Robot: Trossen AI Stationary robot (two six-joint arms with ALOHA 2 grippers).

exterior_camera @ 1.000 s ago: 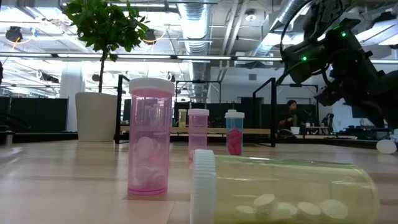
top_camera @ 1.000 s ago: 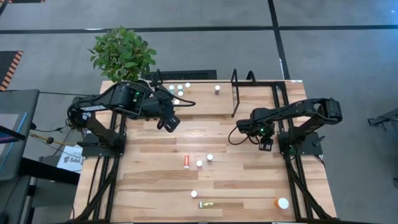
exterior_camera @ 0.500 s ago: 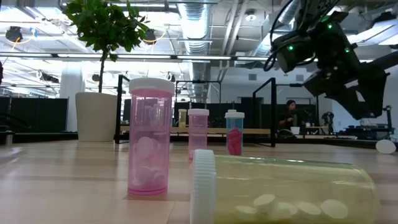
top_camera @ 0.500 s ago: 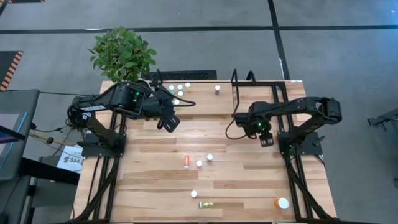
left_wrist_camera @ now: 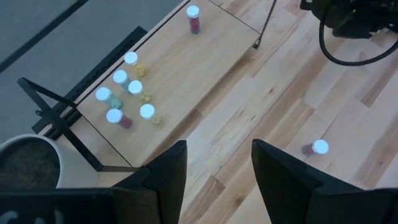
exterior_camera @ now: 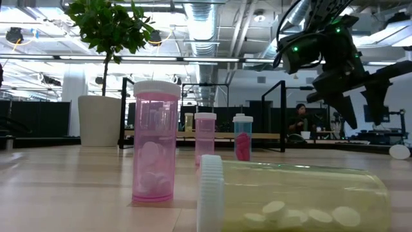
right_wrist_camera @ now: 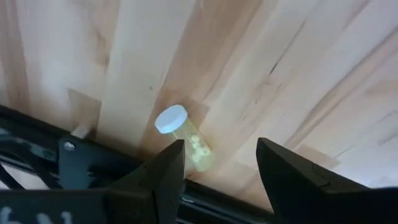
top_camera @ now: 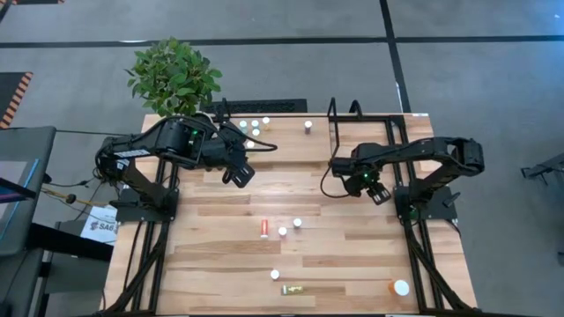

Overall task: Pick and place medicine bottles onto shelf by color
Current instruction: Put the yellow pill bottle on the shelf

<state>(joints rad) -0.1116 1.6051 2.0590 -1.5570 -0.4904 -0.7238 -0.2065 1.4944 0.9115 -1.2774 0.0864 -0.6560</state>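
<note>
Six or so medicine bottles [left_wrist_camera: 135, 87] already stand on your shelf [left_wrist_camera: 205, 56]; several wait on the tabletop [top_camera: 352, 246]. Left pincer [left_wrist_camera: 214, 171] and right pincer [right_wrist_camera: 217, 168] hover open, empty.

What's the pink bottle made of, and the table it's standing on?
The pink bottle looks like clear tinted plastic: the pills inside show through, and its ribbed white cap looks like plastic too. The table looks like pale wood planks, with visible grain and a smooth, slightly shiny finish.

The tabletop [top_camera: 352, 255] is pale, matt wooden planks with visible grain. The shelf [left_wrist_camera: 205, 59] has a smooth light-wood board in black metal tubing. The bottles [exterior_camera: 154, 145] are glossy translucent plastic with ribbed white caps.
</note>
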